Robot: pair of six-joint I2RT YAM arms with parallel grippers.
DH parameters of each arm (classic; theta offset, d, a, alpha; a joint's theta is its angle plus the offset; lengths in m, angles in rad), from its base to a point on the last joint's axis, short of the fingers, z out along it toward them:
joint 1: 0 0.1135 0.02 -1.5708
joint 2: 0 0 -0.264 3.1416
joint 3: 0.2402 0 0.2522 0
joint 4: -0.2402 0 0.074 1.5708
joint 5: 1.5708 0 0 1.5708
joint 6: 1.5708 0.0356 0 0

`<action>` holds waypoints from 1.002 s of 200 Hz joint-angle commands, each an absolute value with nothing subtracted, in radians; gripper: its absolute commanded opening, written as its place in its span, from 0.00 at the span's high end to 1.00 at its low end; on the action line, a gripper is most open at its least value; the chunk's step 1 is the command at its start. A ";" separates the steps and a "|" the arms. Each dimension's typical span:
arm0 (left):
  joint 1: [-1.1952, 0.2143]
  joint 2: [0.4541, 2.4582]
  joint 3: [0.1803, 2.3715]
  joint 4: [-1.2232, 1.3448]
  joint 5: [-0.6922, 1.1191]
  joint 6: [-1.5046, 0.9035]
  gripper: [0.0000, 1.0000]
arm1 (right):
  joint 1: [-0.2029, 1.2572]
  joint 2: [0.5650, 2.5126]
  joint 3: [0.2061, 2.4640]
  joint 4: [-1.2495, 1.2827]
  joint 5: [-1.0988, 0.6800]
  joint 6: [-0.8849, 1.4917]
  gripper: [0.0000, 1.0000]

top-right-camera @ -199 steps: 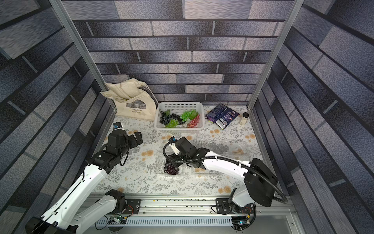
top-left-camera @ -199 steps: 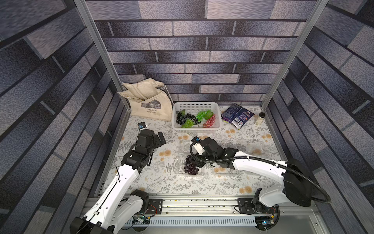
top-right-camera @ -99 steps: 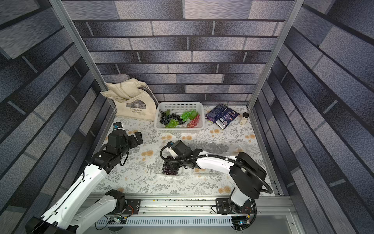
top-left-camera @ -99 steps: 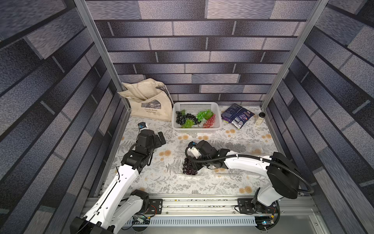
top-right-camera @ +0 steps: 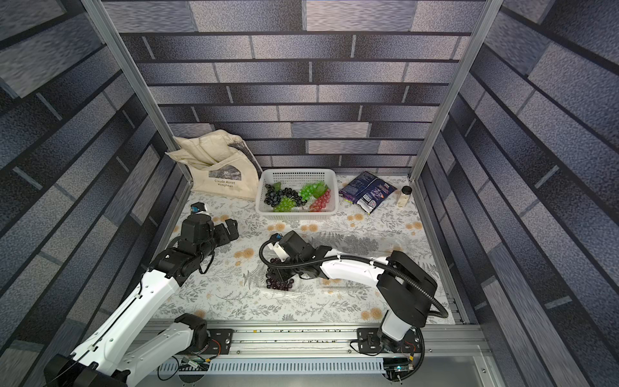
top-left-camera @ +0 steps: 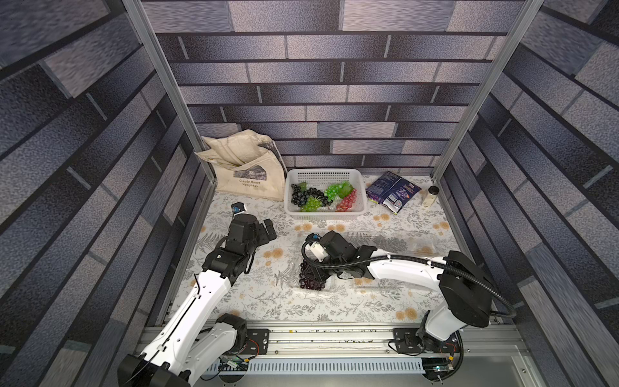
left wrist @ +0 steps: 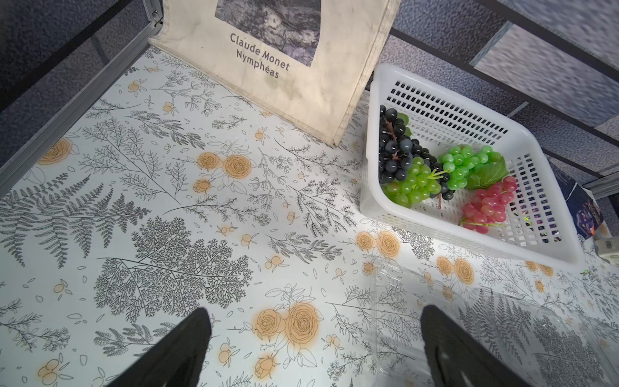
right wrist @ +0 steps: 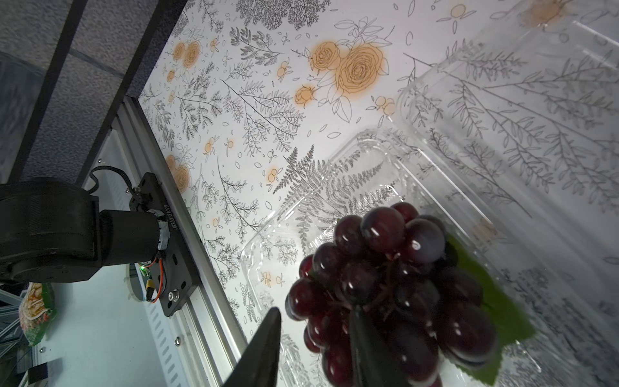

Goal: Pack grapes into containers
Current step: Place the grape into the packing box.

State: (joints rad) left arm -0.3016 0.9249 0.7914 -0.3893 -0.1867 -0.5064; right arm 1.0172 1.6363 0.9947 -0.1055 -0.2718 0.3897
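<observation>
A dark red grape bunch (right wrist: 385, 268) with a green leaf (right wrist: 495, 311) hangs between the fingers of my right gripper (right wrist: 315, 311), which is shut on it. The bunch is over the tray of an open clear container (right wrist: 335, 181); whether it rests on the bottom I cannot tell. In both top views this bunch (top-left-camera: 311, 279) (top-right-camera: 279, 281) lies mid-table under the right gripper (top-left-camera: 318, 269). More grapes, black (top-left-camera: 301, 196), green (top-left-camera: 335, 191) and red (top-left-camera: 348, 201), sit in the white basket (top-left-camera: 323, 174). My left gripper (left wrist: 311, 318) (top-left-camera: 269, 229) hovers open and empty by a second clear container (left wrist: 395, 301).
A cream tote bag (top-left-camera: 248, 171) leans in the back left corner beside the basket. A dark snack packet (top-left-camera: 392, 191) and a small jar (top-left-camera: 430, 196) lie at the back right. Another clear container (top-left-camera: 420, 248) sits behind the right arm.
My right wrist has shifted slightly to the left with the bunch still held at nearly the same spot. The left arm has not moved.
</observation>
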 commanded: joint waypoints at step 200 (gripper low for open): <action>-0.307 0.940 0.791 -0.402 -0.184 -0.505 0.00 | 1.051 1.825 1.126 -0.026 -0.394 0.432 0.67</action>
